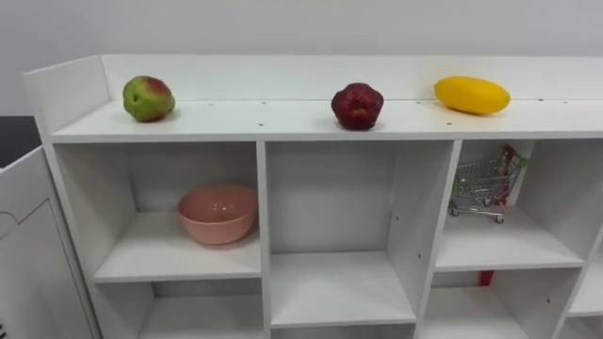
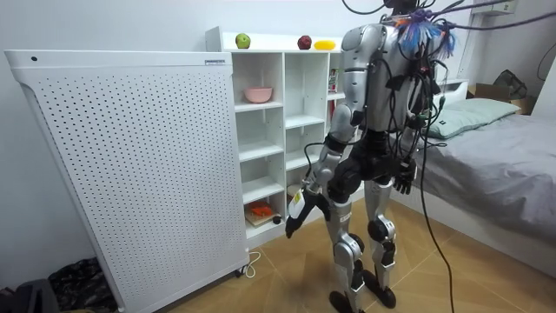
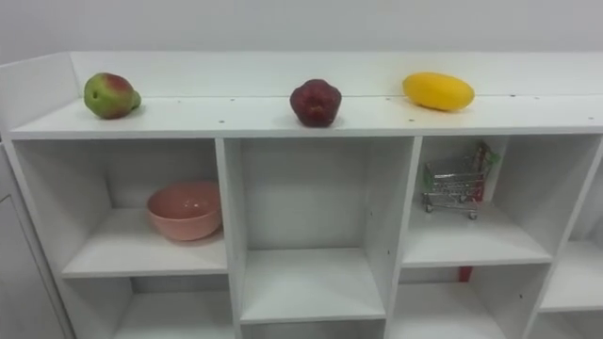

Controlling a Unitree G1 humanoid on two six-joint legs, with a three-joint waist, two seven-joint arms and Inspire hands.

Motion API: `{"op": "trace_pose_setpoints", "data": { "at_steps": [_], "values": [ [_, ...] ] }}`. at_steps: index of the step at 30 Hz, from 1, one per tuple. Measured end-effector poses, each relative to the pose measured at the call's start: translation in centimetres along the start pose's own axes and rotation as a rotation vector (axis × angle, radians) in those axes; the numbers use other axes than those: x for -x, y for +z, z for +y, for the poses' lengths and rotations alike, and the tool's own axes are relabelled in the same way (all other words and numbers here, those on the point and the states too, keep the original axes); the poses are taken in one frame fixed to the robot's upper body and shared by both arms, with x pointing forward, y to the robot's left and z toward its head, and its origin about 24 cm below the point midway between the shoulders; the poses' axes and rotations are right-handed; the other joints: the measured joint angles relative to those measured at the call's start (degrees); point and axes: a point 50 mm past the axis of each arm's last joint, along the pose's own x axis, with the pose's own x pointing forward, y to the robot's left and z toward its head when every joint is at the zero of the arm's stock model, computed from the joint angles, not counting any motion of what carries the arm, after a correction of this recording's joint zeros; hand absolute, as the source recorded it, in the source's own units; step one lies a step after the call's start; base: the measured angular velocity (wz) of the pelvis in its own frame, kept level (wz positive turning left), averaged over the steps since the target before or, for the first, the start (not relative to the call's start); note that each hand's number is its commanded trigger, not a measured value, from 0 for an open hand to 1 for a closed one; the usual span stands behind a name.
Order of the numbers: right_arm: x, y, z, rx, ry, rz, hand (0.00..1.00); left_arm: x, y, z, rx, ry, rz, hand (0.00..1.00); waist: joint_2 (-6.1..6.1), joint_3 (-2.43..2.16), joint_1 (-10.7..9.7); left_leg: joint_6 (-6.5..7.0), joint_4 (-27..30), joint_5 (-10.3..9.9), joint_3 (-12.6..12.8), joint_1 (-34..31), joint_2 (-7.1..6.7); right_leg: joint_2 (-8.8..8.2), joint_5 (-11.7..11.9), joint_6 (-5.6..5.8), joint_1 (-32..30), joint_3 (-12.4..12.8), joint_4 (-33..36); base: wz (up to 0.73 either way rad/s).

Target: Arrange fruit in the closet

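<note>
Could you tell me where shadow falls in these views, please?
Left eye view: top shelf evenly lit, faint shadows under apple, red fruit and yellow fruit; compartments holding the pink bowl and toy cart dimmer. Room view: white panel shows no glare.

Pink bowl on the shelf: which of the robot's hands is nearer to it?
Left. The left hand hangs low by the shelf, below the pink bowl; the right hand hangs beyond the body, toward the bed.

White wall (image 2: 104, 26), wood floor (image 2: 261, 287), big perforated white panel (image 2: 130, 165) just beside the closet (image 2: 283, 104), grey bed (image 2: 504, 174) on the room view's right.
</note>
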Motion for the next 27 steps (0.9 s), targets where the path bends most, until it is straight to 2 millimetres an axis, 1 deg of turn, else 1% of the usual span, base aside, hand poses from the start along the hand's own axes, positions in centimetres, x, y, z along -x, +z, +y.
{"op": "trace_pose_setpoints", "data": {
  "at_steps": [1, 3, 4, 5, 6, 7, 9, 10, 12, 13, 14, 15, 16, 18, 19, 20, 22, 23, 24, 26, 27],
  "values": [
    [0.0, 0.4, 0.0, -0.016, -0.005, -0.020, 0.00, 0.0, 0.1, 0.0, 0.001, 0.004, -0.008, 0.00, -0.04, -0.01, 0.0, 0.00, 0.0, 0.0, 0.0, 0.0, 0.00, -0.01, 0.0, 0.00, 0.0, 0.0, 0.0, 0.00],
    [0.1, 2.6, 0.0, -0.068, -0.014, -0.115, 0.00, -0.1, 0.5, 0.4, 0.012, 0.012, -0.036, 0.00, -0.10, -0.02, 0.0, 0.00, 0.2, 0.0, 0.2, 0.0, 0.01, 0.05, 0.0, 0.00, 0.0, 0.0, 0.0, -0.02],
    [0.1, 3.3, 0.1, -0.077, -0.016, -0.139, 0.00, -0.1, 0.6, 0.5, 0.016, 0.016, -0.043, 0.00, -0.18, 0.00, 0.0, 0.00, 0.4, 0.0, 0.2, 0.0, 0.01, -0.01, 0.0, 0.00, 0.0, 0.0, 0.0, 0.00],
    [0.3, 4.8, 0.2, -0.091, -0.021, -0.202, 0.00, -0.2, 1.0, 0.6, 0.018, 0.028, -0.055, 0.00, -0.52, -0.16, 0.1, 0.00, 0.4, 0.0, 0.3, -0.1, 0.01, -0.07, 0.0, 0.00, -0.4, -0.1, 0.0, -0.07],
    [0.8, 6.9, 0.3, -0.112, -0.023, -0.285, 0.00, -0.2, 1.2, 0.8, 0.020, 0.041, -0.064, 0.00, -0.45, -0.18, 0.1, 0.00, 0.4, 0.0, 0.6, -0.4, 0.02, 0.04, 0.0, 0.01, -0.8, -0.1, 0.2, -0.10],
    [1.1, 8.0, 0.4, -0.122, -0.023, -0.332, 0.00, -0.2, 1.2, 0.8, 0.020, 0.045, -0.068, 0.00, -0.41, -0.19, 0.1, 0.01, 0.5, 0.0, 0.9, -0.4, 0.04, 0.06, 0.0, -0.01, -0.8, 0.1, 0.2, -0.15],
    [3.1, 12.5, 0.7, -0.144, -0.025, -0.545, 0.00, -0.2, 1.3, 1.0, 0.022, 0.061, -0.073, 0.00, -0.42, -0.14, 0.2, 0.01, 0.4, 0.0, 1.3, -0.3, 0.06, 0.08, 0.1, -0.03, -0.9, 0.7, 0.2, -0.11],
    [3.7, 13.6, 0.7, -0.150, -0.025, -0.602, 0.00, -0.2, 1.3, 1.0, 0.023, 0.066, -0.073, 0.00, -0.49, -0.11, 0.1, 0.01, 0.4, 0.0, 1.3, -0.2, 0.06, 0.07, 0.1, -0.03, -0.9, 0.7, 0.2, 0.00],
    [6.4, 17.3, 0.8, -0.162, -0.044, -0.800, 0.00, -0.2, 1.5, 1.2, 0.035, 0.080, -0.077, 0.00, -0.87, -0.02, 0.2, 0.01, 0.3, 0.0, 1.3, -0.2, 0.06, 0.09, 0.1, -0.02, -1.1, 0.7, 0.1, 0.00],
    [7.2, 18.1, 0.8, -0.161, -0.052, -0.852, 0.00, -0.2, 1.4, 1.2, 0.039, 0.082, -0.077, 0.00, -0.91, -0.01, 0.3, 0.01, 0.3, 0.0, 1.3, -0.3, 0.06, 0.10, 0.1, -0.03, -1.2, 0.7, 0.1, 0.00],
    [9.1, 19.6, 0.7, -0.150, -0.076, -0.961, 0.00, -0.2, 1.5, 1.3, 0.042, 0.086, -0.081, 0.00, -0.89, -0.16, 0.5, 0.01, 0.4, 0.0, 1.4, -1.1, 0.08, 0.14, 0.1, -0.02, -2.0, 0.7, 0.2, 0.00],
    [10.9, 20.9, 0.7, -0.158, -0.096, -1.069, 0.00, -0.3, 1.6, 1.5, 0.040, 0.095, -0.089, 0.00, -0.94, -0.14, 0.6, 0.01, 0.5, 0.0, 1.4, -1.5, 0.09, 0.16, 0.1, -0.03, -2.4, 0.7, 0.2, 0.00],
    [11.7, 21.3, 0.6, -0.156, -0.109, -1.117, 0.00, -0.3, 1.6, 1.6, 0.039, 0.099, -0.089, 0.00, -0.94, -0.26, 0.7, 0.00, 0.6, 0.0, 1.4, -1.6, 0.10, 0.18, 0.1, -0.05, -2.5, 0.8, 0.3, 0.00],
    [14.4, 22.6, 0.3, -0.163, -0.151, -1.258, 0.00, -0.2, 1.7, 1.8, 0.024, 0.110, -0.104, 0.00, -1.46, -0.24, 1.6, -0.01, 0.6, 0.0, 1.4, -1.8, 0.09, 0.18, 0.2, -0.06, -2.5, 1.1, 0.1, 0.00],
    [14.9, 22.8, 0.2, -0.172, -0.156, -1.285, 0.00, -0.2, 1.7, 1.8, 0.026, 0.114, -0.109, 0.00, -1.57, -0.26, 1.7, -0.01, 0.6, 0.0, 1.4, -1.8, 0.07, 0.16, 0.2, -0.06, -2.5, 1.0, 0.1, 0.00],
    [16.0, 23.3, 0.2, -0.180, -0.168, -1.342, 0.00, -0.2, 1.7, 1.9, 0.028, 0.127, -0.116, 0.00, -1.67, -0.29, 1.8, -0.01, 0.6, 0.0, 1.3, -1.8, 0.05, 0.11, 0.2, -0.06, -2.5, 1.0, 0.1, 0.00],
    [17.4, 23.9, 0.0, -0.206, -0.184, -1.413, 0.00, -0.2, 1.6, 1.9, 0.028, 0.141, -0.118, 0.00, -1.70, -0.30, 1.9, -0.01, 0.6, 0.0, 1.2, -1.8, 0.01, 0.00, 0.2, -0.04, -2.4, 0.9, 0.0, 0.02],
    [18.5, 24.5, -0.1, -0.228, -0.192, -1.459, 0.00, -0.2, 1.5, 2.0, 0.026, 0.144, -0.119, 0.00, -1.65, -0.27, 2.1, -0.01, 0.6, 0.0, 1.2, -1.8, -0.02, -0.05, 0.2, 0.00, -2.4, 0.8, 0.0, 0.00],
    [19.5, 25.1, -0.2, -0.255, -0.198, -1.508, 0.00, -0.2, 1.4, 2.1, 0.025, 0.146, -0.117, 0.00, -1.46, -0.14, 2.2, 0.00, 0.6, 0.0, 1.2, -1.8, -0.02, -0.09, 0.2, 0.05, -2.4, 0.8, 0.0, 0.00],
    [20.8, 25.9, -0.3, -0.280, -0.215, -1.575, 0.00, -0.2, 1.1, 2.1, 0.023, 0.145, -0.108, 0.00, -1.39, -0.07, 2.5, 0.01, 0.6, 0.0, 1.3, -1.5, 0.00, -0.10, 0.2, 0.06, -2.2, 0.9, 0.0, 0.00],
    [21.3, 26.3, -0.5, -0.273, -0.237, -1.606, 0.00, -0.2, 1.2, 2.2, 0.024, 0.148, -0.114, 0.00, -1.36, -0.05, 2.8, 0.01, 0.6, 0.0, 1.3, -1.3, 0.03, -0.20, 0.2, 0.06, -2.0, 0.9, 0.0, 0.00]
  ]
}}
